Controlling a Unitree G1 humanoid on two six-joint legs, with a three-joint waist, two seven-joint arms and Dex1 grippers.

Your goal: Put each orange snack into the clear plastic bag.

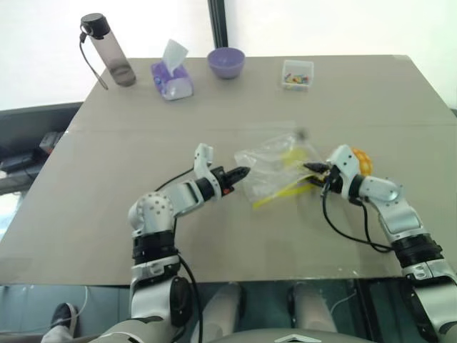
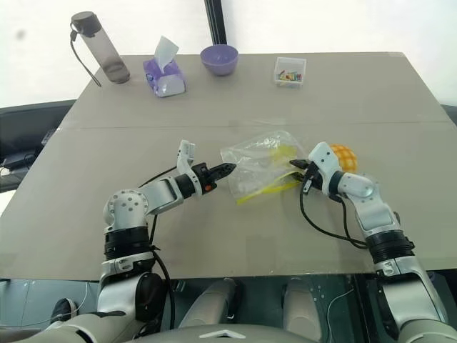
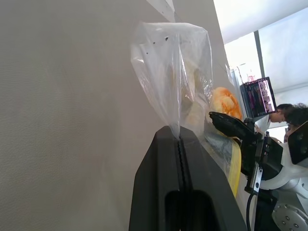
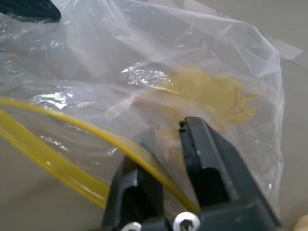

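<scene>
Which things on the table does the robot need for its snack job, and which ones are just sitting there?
Needed for the job:
- clear plastic bag, held up between both tools
- orange snack, on the table behind the right tool
- left tool, pinching the bag

Just sitting there, along the far edge:
- water bottle
- tissue pack
- purple bowl
- small clear box

The orange snack (image 1: 361, 161) sits half hidden behind the right tool's (image 1: 312, 168) wrist.

The left gripper (image 3: 179, 139) pinches the clear bag's (image 3: 173, 72) edge; behind the film sit the orange snack (image 3: 225, 103) and the right gripper (image 3: 231, 126).
</scene>
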